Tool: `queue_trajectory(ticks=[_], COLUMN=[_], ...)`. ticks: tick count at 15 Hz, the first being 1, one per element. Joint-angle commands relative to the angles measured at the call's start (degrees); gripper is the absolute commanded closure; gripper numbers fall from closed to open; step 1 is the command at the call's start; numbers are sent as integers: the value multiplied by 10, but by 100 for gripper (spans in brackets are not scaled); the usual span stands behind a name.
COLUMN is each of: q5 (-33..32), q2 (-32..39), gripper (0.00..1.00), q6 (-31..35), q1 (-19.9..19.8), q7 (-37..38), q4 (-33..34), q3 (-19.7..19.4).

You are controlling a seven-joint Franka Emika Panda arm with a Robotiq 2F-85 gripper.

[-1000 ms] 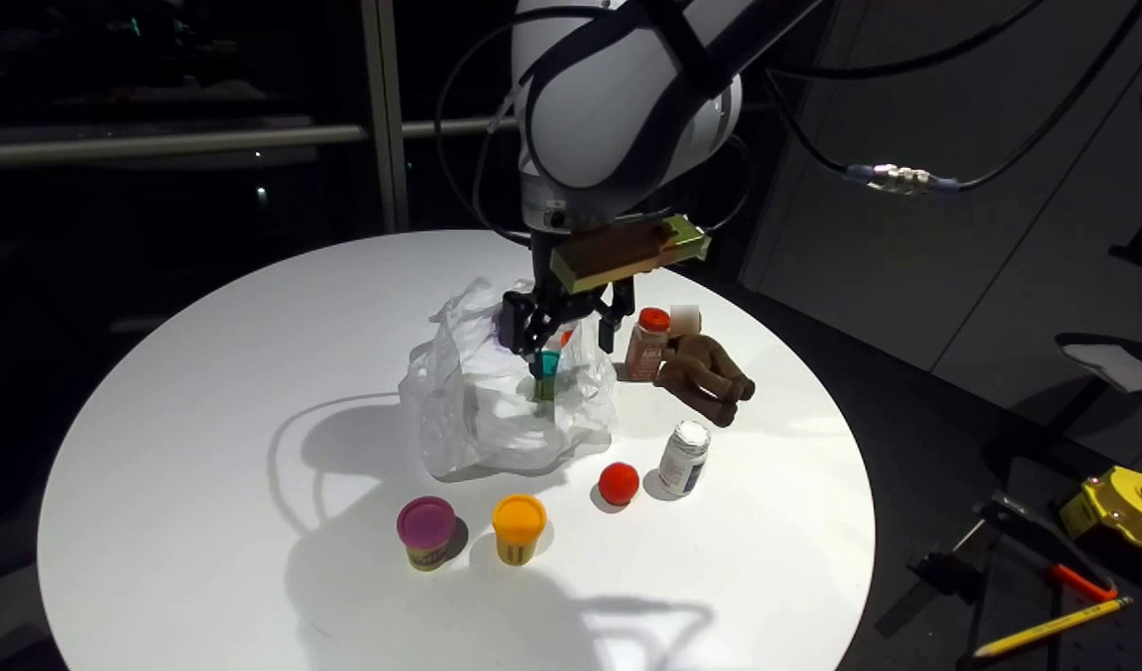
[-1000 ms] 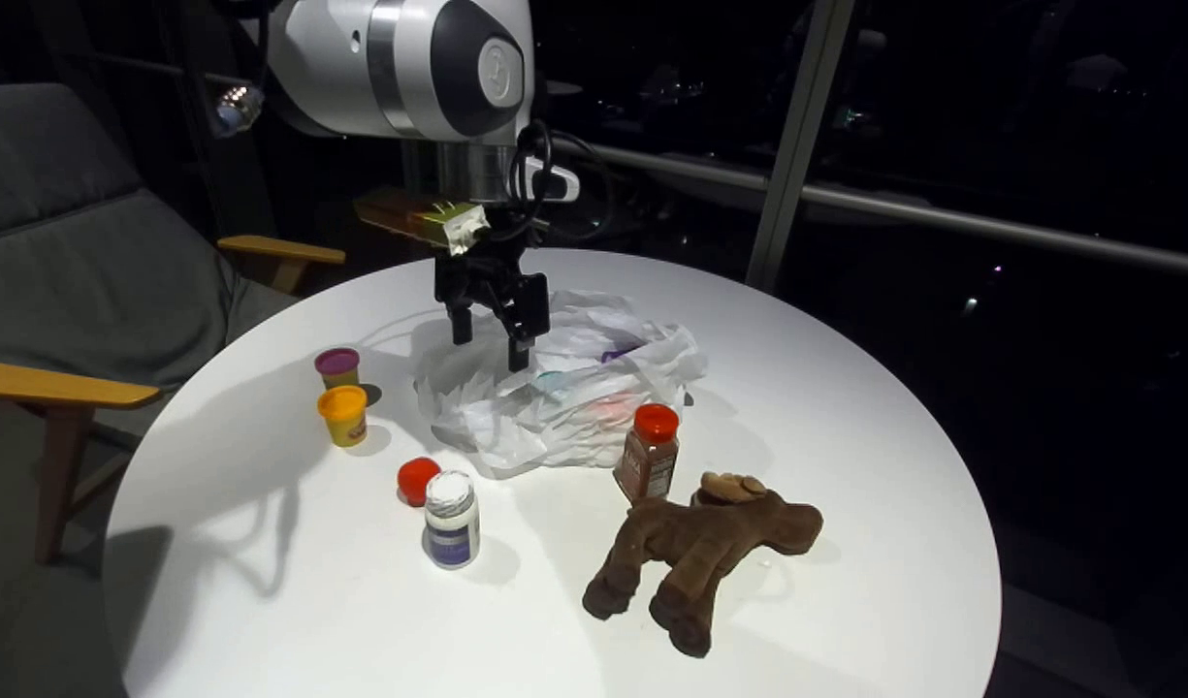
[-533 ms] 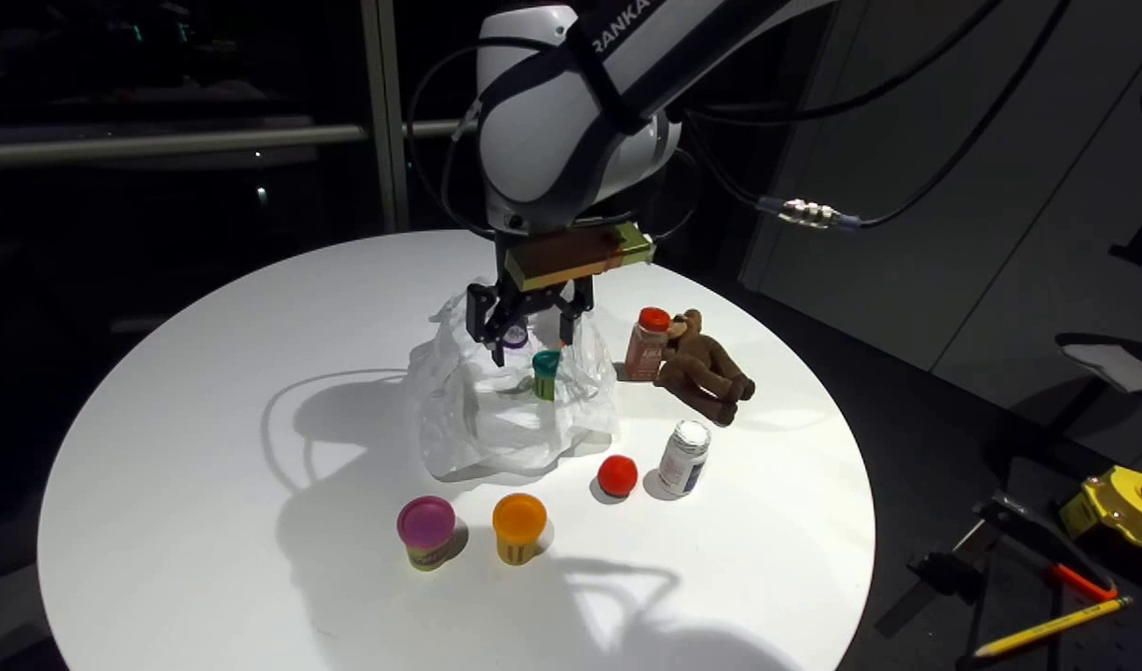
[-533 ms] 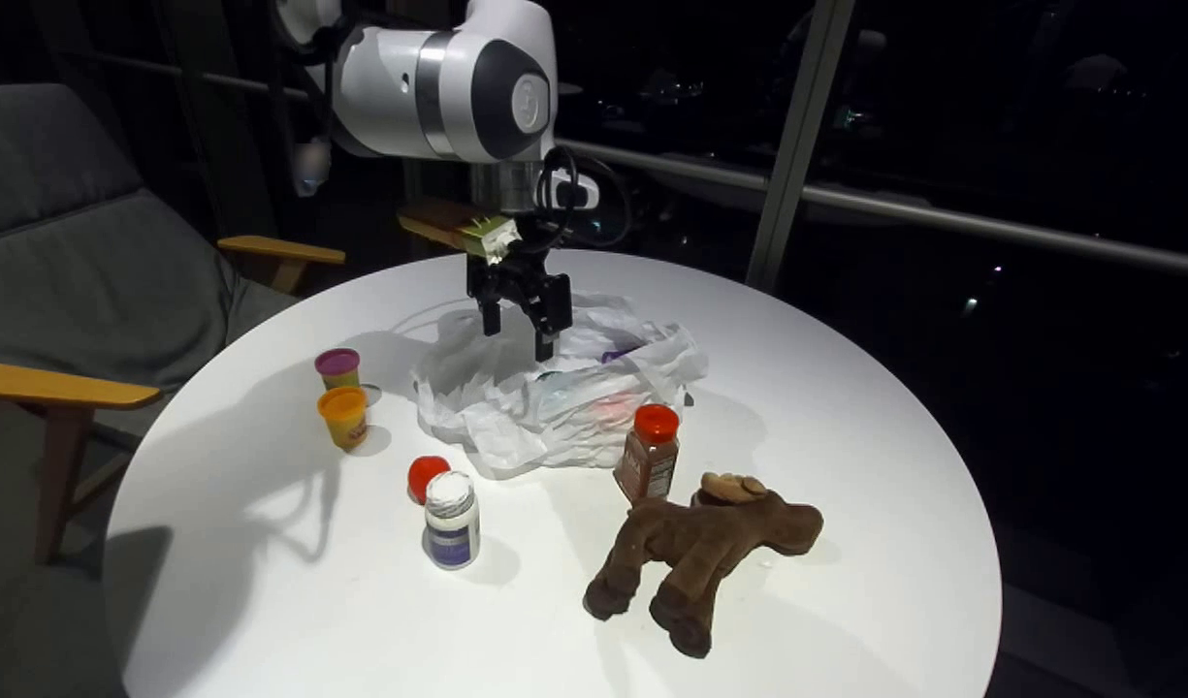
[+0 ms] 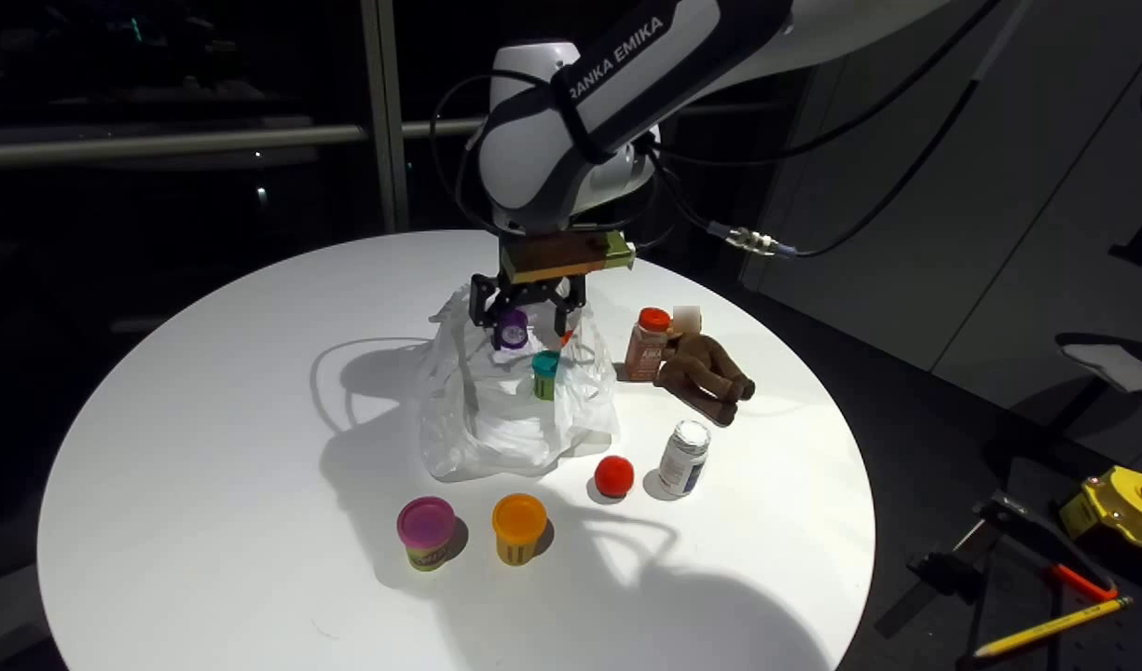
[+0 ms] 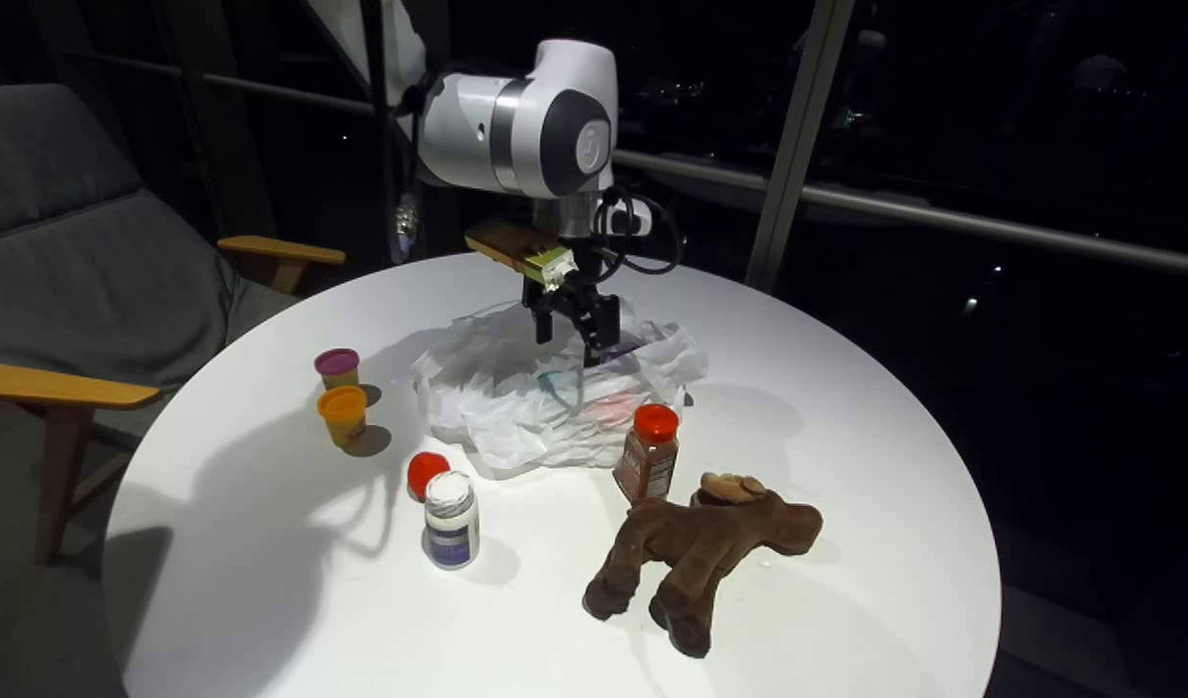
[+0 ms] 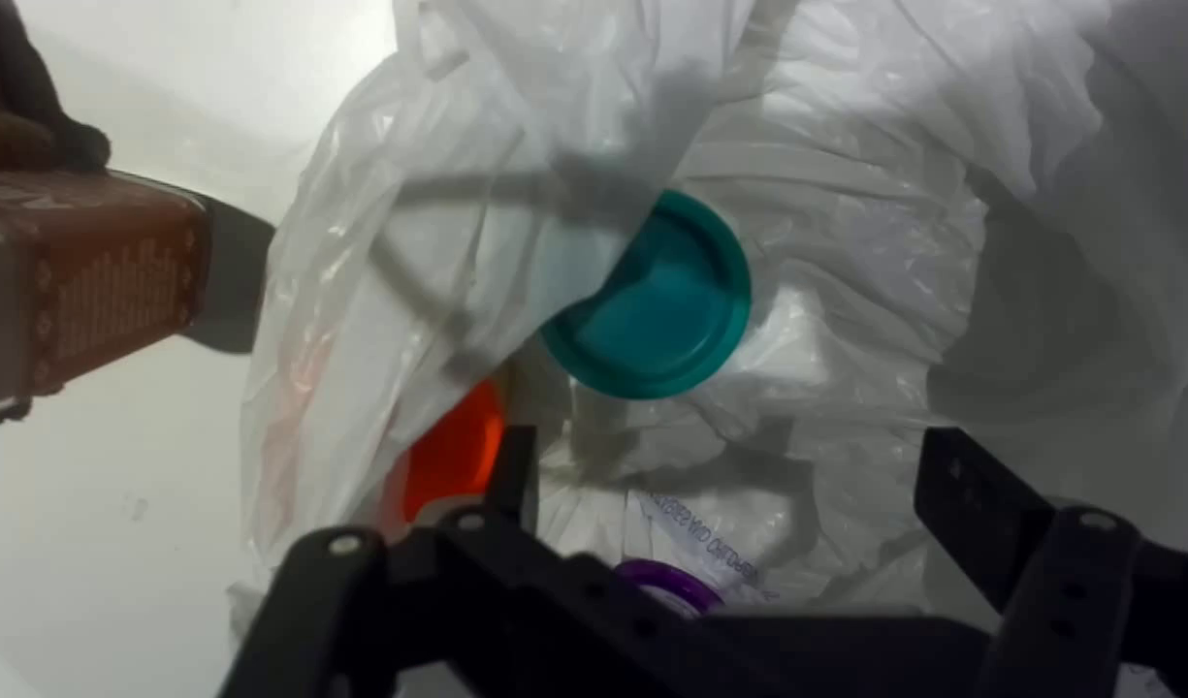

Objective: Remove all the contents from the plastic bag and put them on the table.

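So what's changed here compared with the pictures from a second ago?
In an exterior view, the open gripper has moved left over the bag, toward the purple tub in it. The red ball has shifted slightly toward the bag. Nothing was taken hold of or let go. The orange tub, pink tub, white bottle, red-lidded jar and brown toy stayed put.

White table [image 5: 179,485] brightly lit amid darkness, broad shadows [image 5: 682,624] across top

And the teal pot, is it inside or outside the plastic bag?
Inside: the wrist view shows the teal pot with the plastic bag around it, one flap partly covering it.
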Motion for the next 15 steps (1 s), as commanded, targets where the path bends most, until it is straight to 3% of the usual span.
queue_trajectory(ticks=[1, 5, 9, 12, 13, 15], q5=[16, 15, 6, 2, 1, 1], q2=[58, 104, 145, 171, 179, 193], gripper=[0, 3, 26, 19, 5, 4], q6=[-42, -62, -96, -110, -111, -112], q1=[-7, -11, -13, -15, -16, -18], q7=[4, 14, 33, 45, 48, 54], q4=[98, 173, 243, 284, 297, 321], q3=[-1, -5, -20, -31, -33, -36])
